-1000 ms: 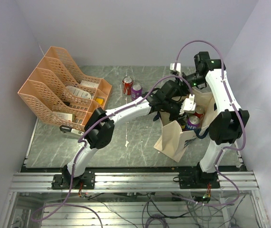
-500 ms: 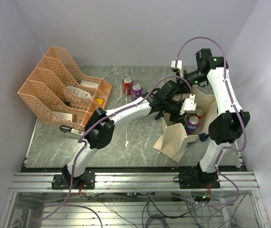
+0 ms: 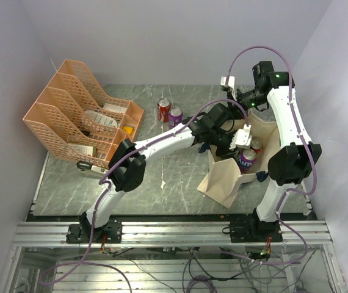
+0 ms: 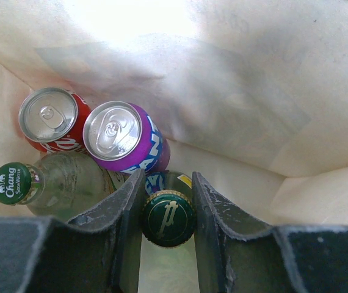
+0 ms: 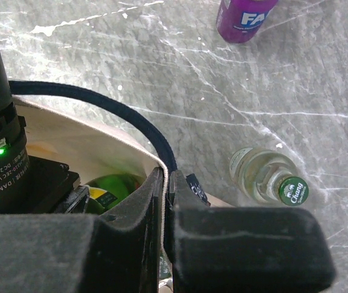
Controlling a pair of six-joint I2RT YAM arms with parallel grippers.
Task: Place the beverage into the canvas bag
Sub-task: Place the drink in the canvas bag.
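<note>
Clamped on the rim of the canvas bag (image 3: 221,183) is the right gripper (image 5: 165,178); inside, the upright green-capped bottle (image 4: 168,218) is grasped directly beneath the left gripper (image 4: 168,177).

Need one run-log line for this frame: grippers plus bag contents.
left gripper: holds green-capped bottle inside canvas bag | right gripper: pinches bag rim | in bag: red can, purple can, Chang bottle
</note>
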